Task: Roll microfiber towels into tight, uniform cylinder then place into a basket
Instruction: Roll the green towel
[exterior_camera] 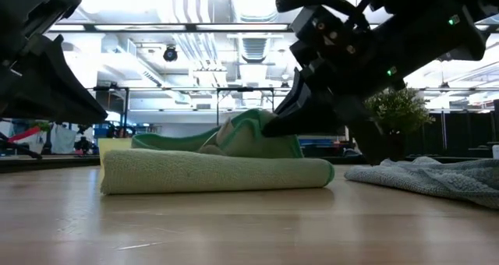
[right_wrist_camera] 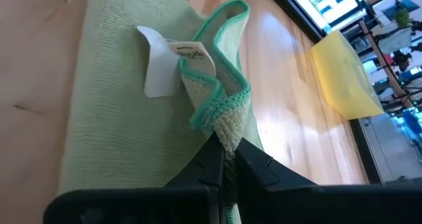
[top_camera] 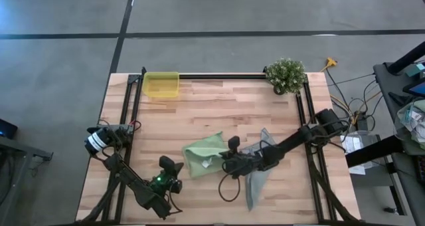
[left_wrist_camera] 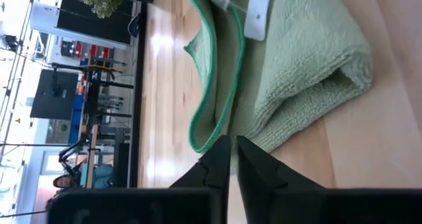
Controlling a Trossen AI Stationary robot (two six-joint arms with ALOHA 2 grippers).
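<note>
Here, nubbly folded green towel [right_wrist_camera: 125, 112]

light green towel [top_camera: 202, 154] with darker green edging, white tag [right_wrist_camera: 160, 67]; grey-blue towel [top_camera: 257, 176]; translucent yellow basket [top_camera: 161, 85]

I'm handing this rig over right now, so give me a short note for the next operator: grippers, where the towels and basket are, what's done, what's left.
Right gripper: jaws shut on a pinched edge of the green towel, near its white tag.
Left gripper: jaws shut, empty, at the table's near-left, pointing at the green towel's folded edge.
Green towel: mid-table, partly folded over, not a cylinder.
Grey towel: loose and crumpled, to the right of the green one under the right arm.
Basket: far-left corner, empty.
Done: no towel rolled or binned.
Left: roll both tightly and place them in the basket.
</note>
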